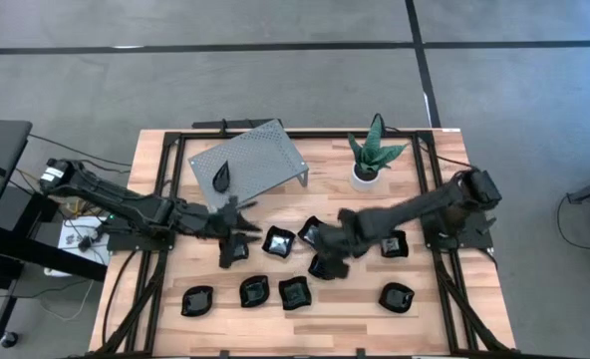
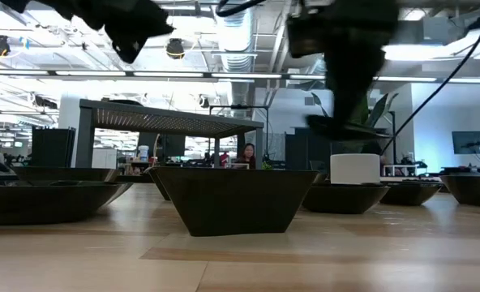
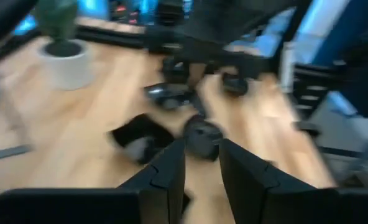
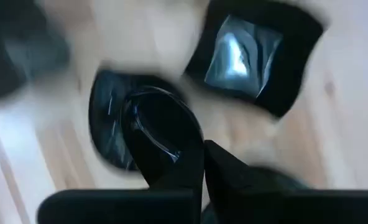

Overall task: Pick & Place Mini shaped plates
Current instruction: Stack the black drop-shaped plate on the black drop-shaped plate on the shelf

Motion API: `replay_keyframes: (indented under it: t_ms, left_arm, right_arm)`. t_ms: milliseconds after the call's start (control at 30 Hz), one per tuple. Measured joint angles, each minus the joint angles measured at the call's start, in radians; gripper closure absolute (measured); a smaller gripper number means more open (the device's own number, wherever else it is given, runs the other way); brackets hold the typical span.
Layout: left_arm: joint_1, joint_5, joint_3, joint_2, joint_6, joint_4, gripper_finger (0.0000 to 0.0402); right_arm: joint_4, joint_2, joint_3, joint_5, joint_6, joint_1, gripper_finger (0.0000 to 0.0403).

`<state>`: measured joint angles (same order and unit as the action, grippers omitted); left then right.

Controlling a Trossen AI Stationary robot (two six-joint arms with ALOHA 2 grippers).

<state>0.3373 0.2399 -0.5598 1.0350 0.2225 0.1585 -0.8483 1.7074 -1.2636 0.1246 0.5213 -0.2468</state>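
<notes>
While overhead hides it, right end effector [image 4: 202, 163] pinching plate [image 4: 162, 134]

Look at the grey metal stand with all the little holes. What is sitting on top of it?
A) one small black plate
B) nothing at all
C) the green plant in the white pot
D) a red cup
A: in the high view one small black plate sits on the grey metal stand, while the plant stands apart on the wooden table.
</notes>
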Motion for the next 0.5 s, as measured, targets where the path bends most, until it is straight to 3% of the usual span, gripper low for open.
replay_keyframes:
  t_ms: [133,233,333,433,500]
  left_arm:
    - [0.075,-0.004,0.0,0.117,-0.044,0.197,0.0302]
    - [0.102,0.002,0.0,0.215,-0.161,0.365,0.0302]
    - [0.102,0.085,-0.002,0.31,-0.312,0.478,0.0302]
    - [0.075,0.202,-0.038,0.407,-0.392,0.493,0.0302]
    - [0.045,0.227,-0.08,0.472,-0.428,0.499,0.0302]
  right_arm:
    - [0.059,-0.019,-0.001,-0.045,0.0,0.118,0.0395]
    - [0.07,-0.03,-0.001,-0.06,-0.01,0.199,0.0395]
    - [0.071,-0.034,-0.001,-0.139,-0.076,0.269,0.0394]
    - [0.076,-0.034,-0.001,-0.228,-0.111,0.314,0.0394]
    - [0.088,-0.034,-0.001,-0.235,-0.113,0.333,0.0393]
